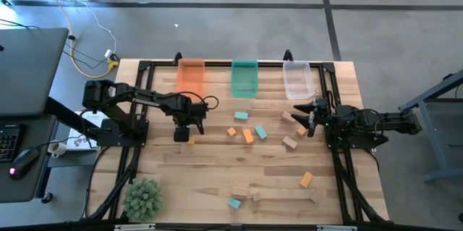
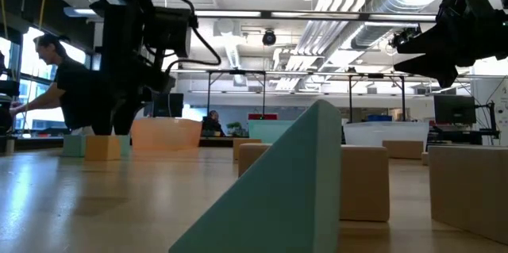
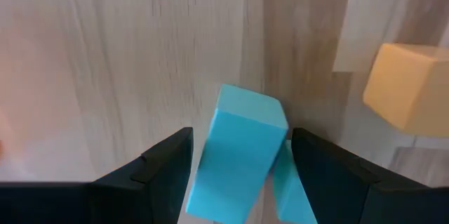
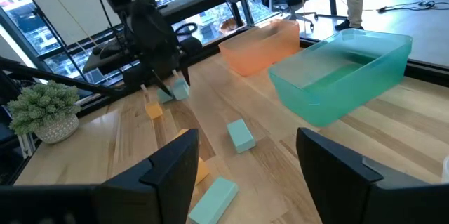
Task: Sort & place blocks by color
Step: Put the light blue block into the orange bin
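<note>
1. A teal block (image 3: pixel 242 155) is between the open fingers of the left gripper (image 1: pixel 181 134), just above the table (image 1: pixel 217 173), beside an orange block (image 1: pixel 190 141).
2. The teal bin (image 1: pixel 244 79) lies beyond and rightward.
3. The right gripper (image 4: pixel 245 175) is held apart, empty, near the clear bin (image 1: pixel 298 80).
</note>
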Tool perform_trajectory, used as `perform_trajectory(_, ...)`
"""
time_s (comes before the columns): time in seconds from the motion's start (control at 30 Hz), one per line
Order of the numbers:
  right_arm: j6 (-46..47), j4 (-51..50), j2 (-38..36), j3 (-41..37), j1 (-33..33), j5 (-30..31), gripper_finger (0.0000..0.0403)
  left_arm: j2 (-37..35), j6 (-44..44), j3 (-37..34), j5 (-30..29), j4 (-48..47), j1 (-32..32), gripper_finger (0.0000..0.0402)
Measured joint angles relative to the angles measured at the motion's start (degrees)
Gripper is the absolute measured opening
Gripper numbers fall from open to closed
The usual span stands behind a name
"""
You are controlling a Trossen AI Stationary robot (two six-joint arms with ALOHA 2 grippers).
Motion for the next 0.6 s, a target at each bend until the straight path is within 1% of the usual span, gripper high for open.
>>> perform_trajectory(0.1,0.0,0.0,0.0,0.0,0.0,0.0,0.0227,1.5,0.0,0.0,-0.7,0.3,0.0,0.0228)
perform_trajectory(0.2,0.0,0.0,0.0,0.0,0.0,0.0,0.0227,2.8,0.0,0.0,-0.7,0.4,0.0,0.0209)
perform_trajectory(0.27,0.0,0.0,0.0,0.0,0.0,0.0,0.0227,3.2,0.0,0.0,-0.5,0.4,0.0,0.0185)
perform_trajectory(0.43,0.0,0.0,0.0,0.0,0.0,0.0,0.0227,3.4,0.0,0.1,0.1,0.4,0.0,0.0110)
perform_trajectory(0.47,0.0,0.0,0.0,0.0,0.0,0.0,0.0227,3.4,0.0,0.1,0.2,0.5,0.1,0.0105)
perform_trajectory(0.6,0.0,0.0,0.0,0.0,0.0,0.0,0.0227,3.2,0.0,0.2,0.2,0.4,0.1,0.0105)
